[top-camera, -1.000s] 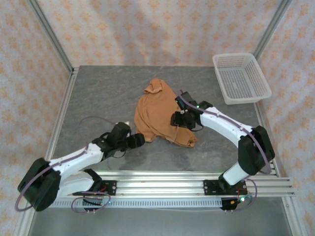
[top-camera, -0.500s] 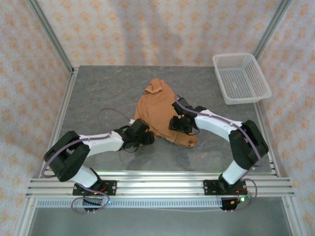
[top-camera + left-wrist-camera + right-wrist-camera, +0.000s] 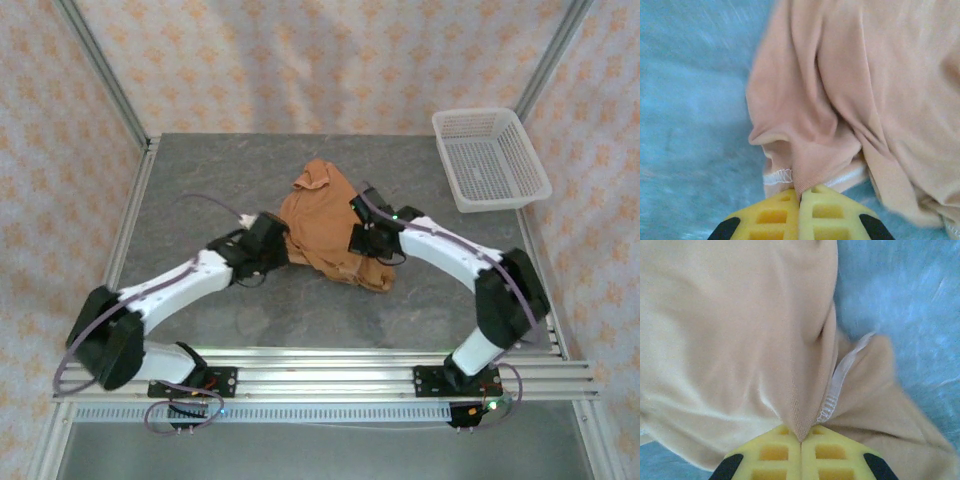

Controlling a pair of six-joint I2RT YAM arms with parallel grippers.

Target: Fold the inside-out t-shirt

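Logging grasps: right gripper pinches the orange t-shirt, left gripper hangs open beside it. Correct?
No: the left gripper is shut on the t-shirt too, pinching a fold near its hem, per the left wrist view. The right gripper does pinch it.

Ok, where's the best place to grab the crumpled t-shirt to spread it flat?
By its stitched edge, one gripper from each side: the t-shirt lies bunched, and the left gripper and right gripper pinch folds beside that white seam.

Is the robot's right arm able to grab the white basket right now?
Probably not yet. Its right hand is pinched shut on the t-shirt, so it's busy. Nothing stands between it and the basket, though.
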